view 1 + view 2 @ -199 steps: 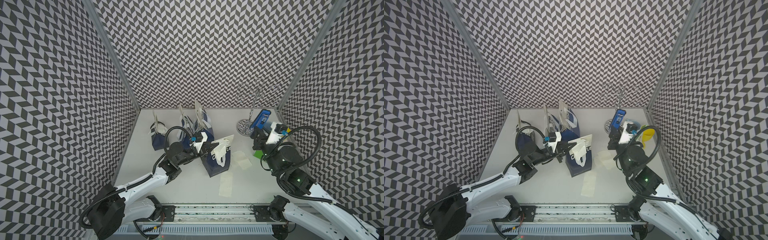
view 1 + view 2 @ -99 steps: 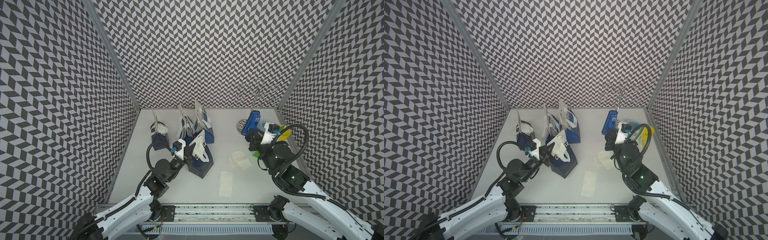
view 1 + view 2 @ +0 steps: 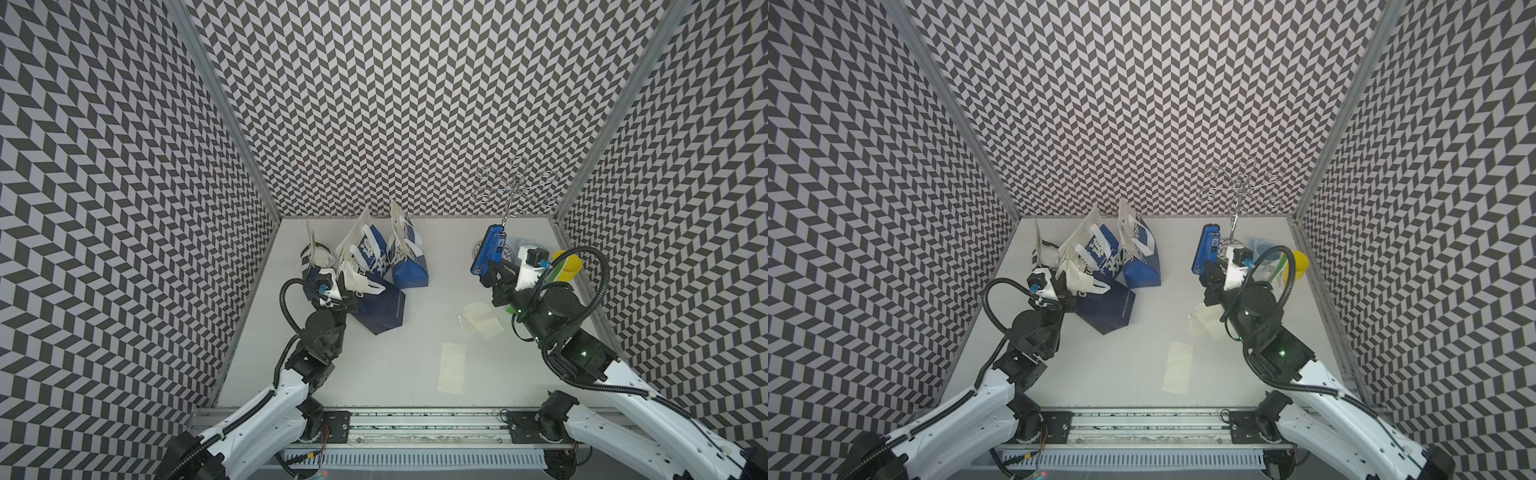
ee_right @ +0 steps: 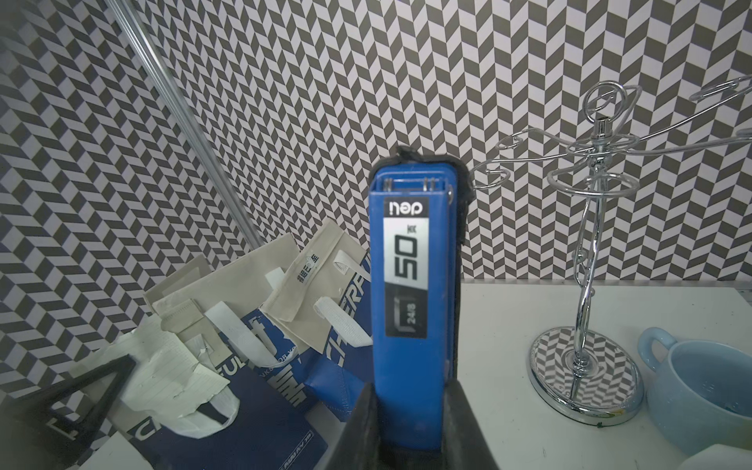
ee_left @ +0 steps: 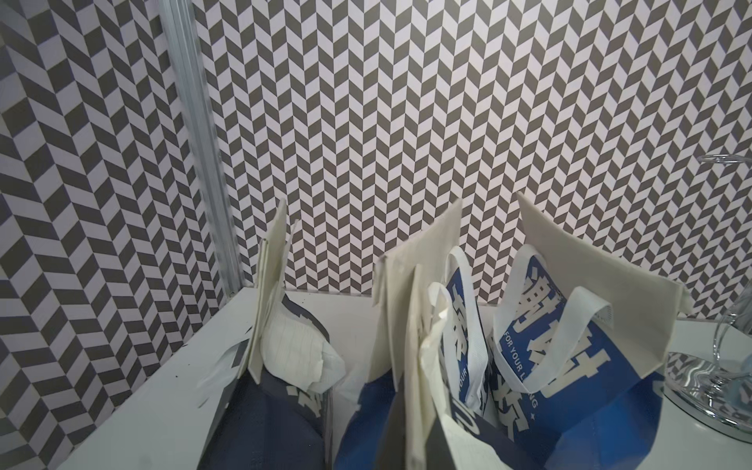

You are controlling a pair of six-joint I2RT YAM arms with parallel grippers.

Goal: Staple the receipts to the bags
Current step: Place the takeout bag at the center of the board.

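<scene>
My left pincer [image 3: 348, 291] is clamped on the top of the front bag [image 3: 382, 309], which leans beside three blue bags [image 3: 409, 268] with receipts [image 5: 423, 260] at their mouths, seemingly done. My right pincer [image 3: 494, 277] grips the stapler [image 3: 489, 248] upright. Other receipts lie loose nearby but I judge only the front bag remains

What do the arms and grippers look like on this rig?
Left arm and right arm: white shells low, black joints above, a black ribbed cable looping to each wrist, green light on the right one. Left gripper and right gripper: black fingers, white camera mount.
</scene>
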